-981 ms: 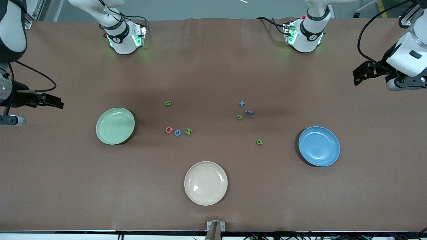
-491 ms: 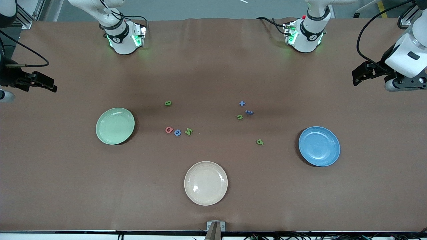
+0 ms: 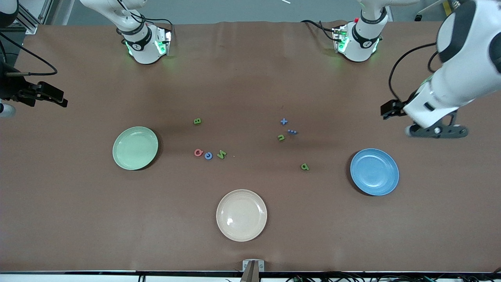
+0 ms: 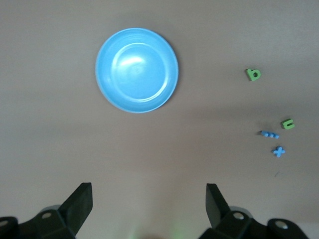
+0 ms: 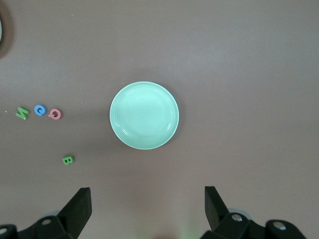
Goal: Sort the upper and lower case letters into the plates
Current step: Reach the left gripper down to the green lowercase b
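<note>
Green plate (image 3: 135,148) is sitting mid-left, right hand (image 3: 53,98) hovering wide open and empty at the left edge; letters (image 3: 208,155) are lying centre, unsorted; blue plate (image 3: 374,171) is waiting mid-right beneath the left hand (image 4: 147,201), likewise open, empty.

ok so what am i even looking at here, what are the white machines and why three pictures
Two white robot arms at a brown table, each ending in a two-fingered pincer. The big picture looks down from across the table; the other two come from cameras on the wrists. The left pincer hangs open over bare table beside the blue plate; the right pincer hangs open at its end of the table, with the green plate in its view. Small foam letters and a cream plate lie between. Nothing is held.
</note>
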